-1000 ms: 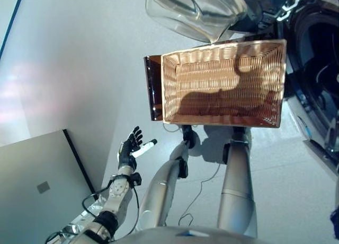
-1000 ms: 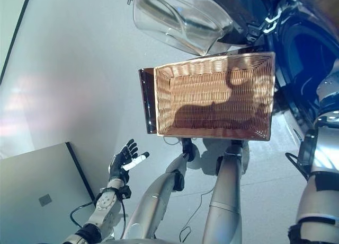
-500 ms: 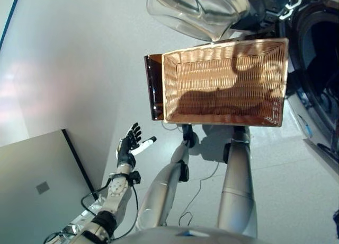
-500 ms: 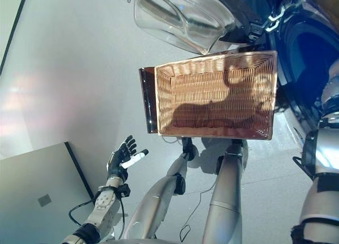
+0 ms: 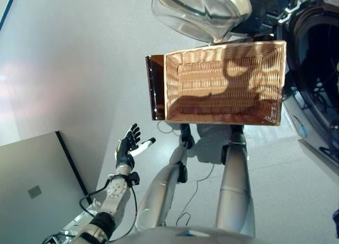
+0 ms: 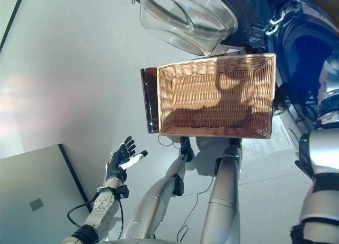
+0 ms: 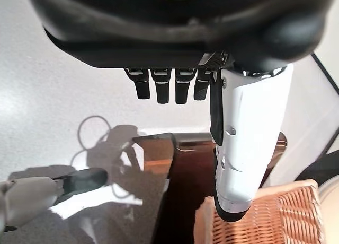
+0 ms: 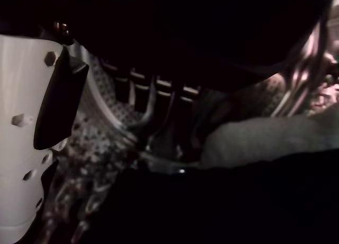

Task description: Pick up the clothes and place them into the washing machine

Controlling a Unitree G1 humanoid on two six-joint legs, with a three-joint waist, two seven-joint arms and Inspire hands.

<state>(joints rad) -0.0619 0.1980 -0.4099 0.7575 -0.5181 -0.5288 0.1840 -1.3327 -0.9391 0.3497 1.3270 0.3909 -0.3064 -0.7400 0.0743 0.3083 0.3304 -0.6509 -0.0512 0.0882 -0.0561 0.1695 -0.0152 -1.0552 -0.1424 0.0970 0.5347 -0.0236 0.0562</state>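
Wicker basket sits on low, glossy brown stand, nothing inside. Washing machine just beside basket, round glass door swung open. Left hand hangs low and far from basket, fingers spread straight, holds nothing. Right hand reaches inside machine drum; fingers are open. Pale cloth and dark clothes lie in drum, near right hand.
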